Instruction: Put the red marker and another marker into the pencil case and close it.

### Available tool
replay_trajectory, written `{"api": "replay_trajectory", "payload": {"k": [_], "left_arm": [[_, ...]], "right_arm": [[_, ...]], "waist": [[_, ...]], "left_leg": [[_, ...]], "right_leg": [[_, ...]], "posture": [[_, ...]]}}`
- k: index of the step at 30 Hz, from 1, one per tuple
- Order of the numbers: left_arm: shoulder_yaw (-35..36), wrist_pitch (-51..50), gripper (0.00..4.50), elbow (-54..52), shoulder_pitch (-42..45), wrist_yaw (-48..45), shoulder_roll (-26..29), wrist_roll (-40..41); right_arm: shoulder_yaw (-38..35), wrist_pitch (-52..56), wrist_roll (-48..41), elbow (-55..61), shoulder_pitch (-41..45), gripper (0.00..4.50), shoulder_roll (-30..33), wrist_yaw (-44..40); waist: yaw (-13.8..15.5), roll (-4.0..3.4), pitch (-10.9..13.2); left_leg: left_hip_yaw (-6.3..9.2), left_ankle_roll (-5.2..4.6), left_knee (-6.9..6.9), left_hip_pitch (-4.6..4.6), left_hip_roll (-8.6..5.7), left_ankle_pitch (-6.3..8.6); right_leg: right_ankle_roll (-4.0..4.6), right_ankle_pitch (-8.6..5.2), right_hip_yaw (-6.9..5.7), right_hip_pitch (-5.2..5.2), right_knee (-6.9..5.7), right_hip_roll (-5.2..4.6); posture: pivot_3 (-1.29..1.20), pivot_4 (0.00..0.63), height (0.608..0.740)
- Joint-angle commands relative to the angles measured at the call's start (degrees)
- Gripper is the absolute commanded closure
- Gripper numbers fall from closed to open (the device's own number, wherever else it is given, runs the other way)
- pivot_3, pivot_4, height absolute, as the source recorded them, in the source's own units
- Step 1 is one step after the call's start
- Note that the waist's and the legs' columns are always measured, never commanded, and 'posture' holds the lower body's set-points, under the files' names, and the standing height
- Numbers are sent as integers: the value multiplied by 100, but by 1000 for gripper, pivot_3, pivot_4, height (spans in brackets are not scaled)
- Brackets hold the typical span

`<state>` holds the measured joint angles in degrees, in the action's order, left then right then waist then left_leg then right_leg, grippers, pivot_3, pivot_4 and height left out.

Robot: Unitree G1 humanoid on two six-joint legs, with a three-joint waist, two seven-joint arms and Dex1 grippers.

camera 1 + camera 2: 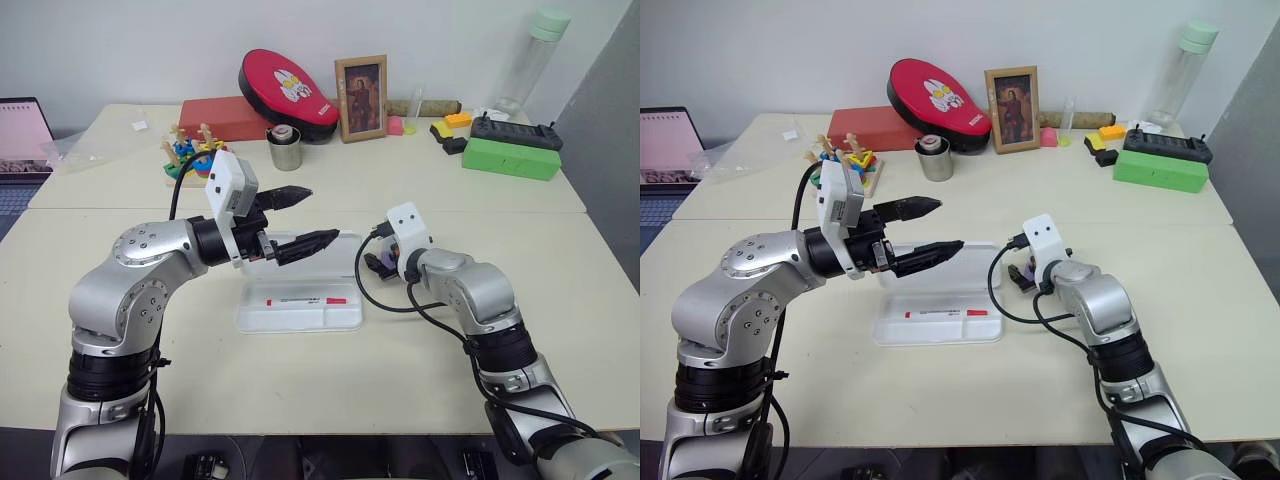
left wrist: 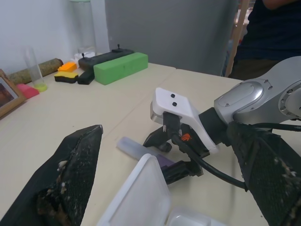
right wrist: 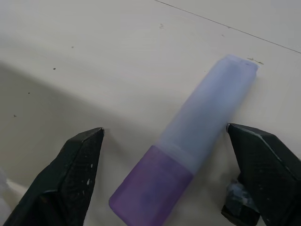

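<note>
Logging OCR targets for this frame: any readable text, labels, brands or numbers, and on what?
None can be read.
red marker: dark print along its barrel, too small.
red oval pouch: a white cartoon figure, no letters visible.
framed picture: an image, no legible caption.
laptop screen: blurred.

Pencil case (image 1: 300,318): flat white plastic box with rounded corners, open on the table; its translucent tray lies flat, and the lid appears to stand up along the far edge, though an arm partly hides it.
Red marker (image 1: 306,300): slim white barrel with a red cap and red end, lying flat in the tray, lengthwise along the case.
Purple marker (image 3: 188,146): short and thick, pale translucent body with a shorter purple cap, lying flat on the table just right of the case.
</note>
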<state>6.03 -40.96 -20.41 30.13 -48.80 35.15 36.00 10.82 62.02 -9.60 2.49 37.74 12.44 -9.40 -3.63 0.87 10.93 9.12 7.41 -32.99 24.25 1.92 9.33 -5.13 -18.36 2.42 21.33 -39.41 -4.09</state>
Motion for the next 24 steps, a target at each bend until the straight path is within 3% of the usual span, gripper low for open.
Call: {"api": "replay_trajectory", "payload": {"k": [1,10,16,24], "left_arm": [[45,116,0,-238,125,60,66,59],[41,169,0,-200,199,83,78,50],[48,216,0,-140,242,91,78,10],[311,202,0,-158,33,51,370,82]], "right_arm": [[10,-75,69,-153,15,1196,-16,-109],[-55,-296,126,-319,76,3346,-100,-224],[-299,-407,43,-267,131,3389,-240,-210],[-1547,-950,-779,229,750,3389,-313,-646]], "waist": [[0,0,0],[0,0,0],[-8,0,0],[-16,-4,2]], "left_leg": [[0,0,0,-1,0,0],[0,0,0,-2,0,0],[0,0,0,-8,0,0],[-1,0,3,-6,0,0]], "right_leg": [[0,0,0,0,-1,0],[0,0,1,0,-4,0],[0,0,2,0,-10,0],[0,0,3,3,-11,0]], "posture": [[0,150,740],[0,150,740],[0,150,740],[0,150,740]]}}
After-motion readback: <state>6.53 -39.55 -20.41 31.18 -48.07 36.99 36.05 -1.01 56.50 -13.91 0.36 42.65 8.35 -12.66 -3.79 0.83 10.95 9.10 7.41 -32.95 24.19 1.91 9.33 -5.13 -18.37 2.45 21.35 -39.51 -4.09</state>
